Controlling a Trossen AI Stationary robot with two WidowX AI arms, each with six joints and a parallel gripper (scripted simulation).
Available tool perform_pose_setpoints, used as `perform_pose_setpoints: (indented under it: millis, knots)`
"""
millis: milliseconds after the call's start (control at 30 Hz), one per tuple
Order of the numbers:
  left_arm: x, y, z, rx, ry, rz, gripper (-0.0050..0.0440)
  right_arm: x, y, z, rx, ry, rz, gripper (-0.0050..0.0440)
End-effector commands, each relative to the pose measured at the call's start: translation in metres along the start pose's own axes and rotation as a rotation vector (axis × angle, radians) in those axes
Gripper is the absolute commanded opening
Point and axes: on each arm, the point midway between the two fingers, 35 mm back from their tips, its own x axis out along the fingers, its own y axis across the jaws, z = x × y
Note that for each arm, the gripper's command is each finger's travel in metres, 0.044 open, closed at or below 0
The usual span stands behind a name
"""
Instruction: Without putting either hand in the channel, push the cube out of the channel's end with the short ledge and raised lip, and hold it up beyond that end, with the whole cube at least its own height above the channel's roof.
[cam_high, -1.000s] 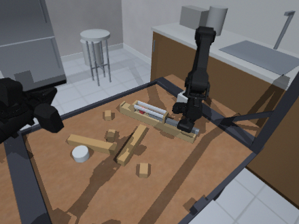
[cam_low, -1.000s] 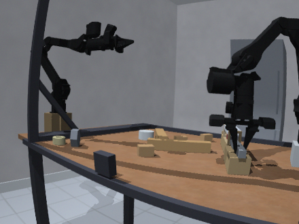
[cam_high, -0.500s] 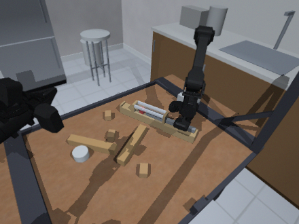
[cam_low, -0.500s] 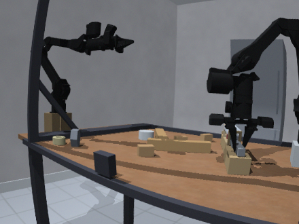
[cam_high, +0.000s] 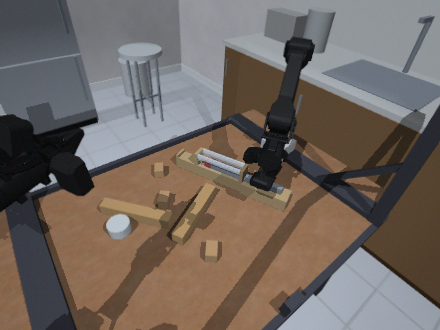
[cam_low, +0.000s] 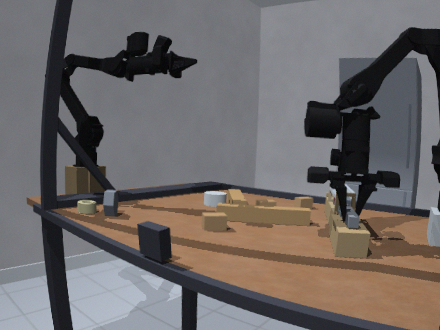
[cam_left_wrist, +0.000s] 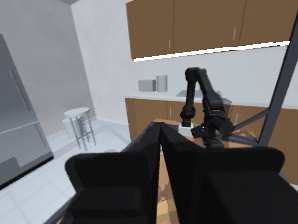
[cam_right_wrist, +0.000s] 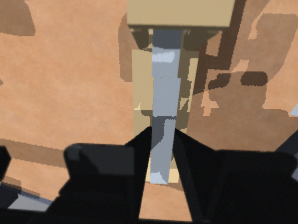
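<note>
Right end effector (cam_high: 264, 182) (cam_low: 351, 219) (cam_right_wrist: 163, 132): closed on the grey bar (cam_high: 277, 188) (cam_low: 352, 220) (cam_right_wrist: 165, 95), fingers above the long open ledge, outside the covered run.

Bar lies lengthwise in the wooden channel (cam_high: 226, 183) (cam_low: 350, 244) (cam_right_wrist: 142, 80), entering from the near right of the top view. Its leading tip is hidden; we cannot tell whether it touches the cube.

Red cube (cam_high: 207, 162): inside, under the roof (cam_high: 223, 158), towards the far-left end with the short ledge and raised lip (cam_high: 181, 153).

Left end effector (cam_high: 80, 134) (cam_low: 195, 61) (cam_left_wrist: 160, 125): closed, nothing gripped, raised well apart from the channel.

Step in hand, we judge: pushing. Next we should feed the bar far-left, keeping our fingers short of the roofed part, until the cube sits on the short ledge. Then an end effector must grasp and lift it beyond that end. Risk: a skewed bar could jam.
</note>
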Motion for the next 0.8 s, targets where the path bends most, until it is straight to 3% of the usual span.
perform_pose_setpoints:
  millis: [0,767]
  knots:
    - [-0.001,0.0,0.007,0.0,-0.017,0.0,0.0,-0.007,0.005,0.008,0.003,-0.002,0.03,0.0]
    - [-0.001,0.0,0.007,0.0,-0.017,0.0,0.0,-0.007,0.005,0.036,0.002,-0.007,0.031,0.0]
